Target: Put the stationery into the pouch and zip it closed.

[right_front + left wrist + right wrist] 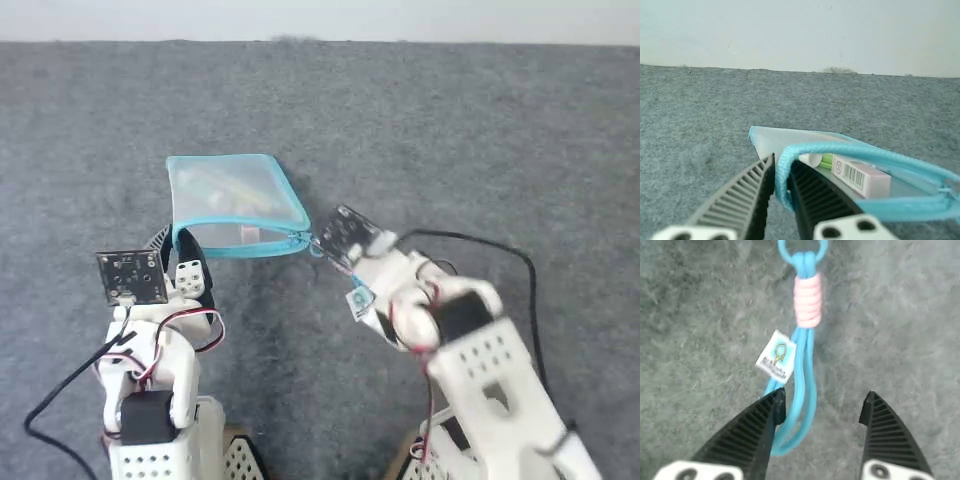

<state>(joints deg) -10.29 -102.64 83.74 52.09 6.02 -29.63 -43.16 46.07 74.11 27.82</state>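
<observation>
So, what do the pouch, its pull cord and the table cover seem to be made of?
The pouch looks like soft translucent plastic: the stationery shows through its wall. Its edge seems woven turquoise fabric tape. The pull cord is probably smooth braided string, with a pink thread wrapping. The table cover looks like grey felt or short carpet: matte and fuzzy.

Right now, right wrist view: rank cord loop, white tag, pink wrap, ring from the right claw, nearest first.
1. Blue cord loop: its end lies beside one finger of the open right claw.
2. White tag: next, hanging off the cord's side.
3. Pink wrap: farther along the cord.
4. Blue ring: farthest, at the cord's far end.
</observation>
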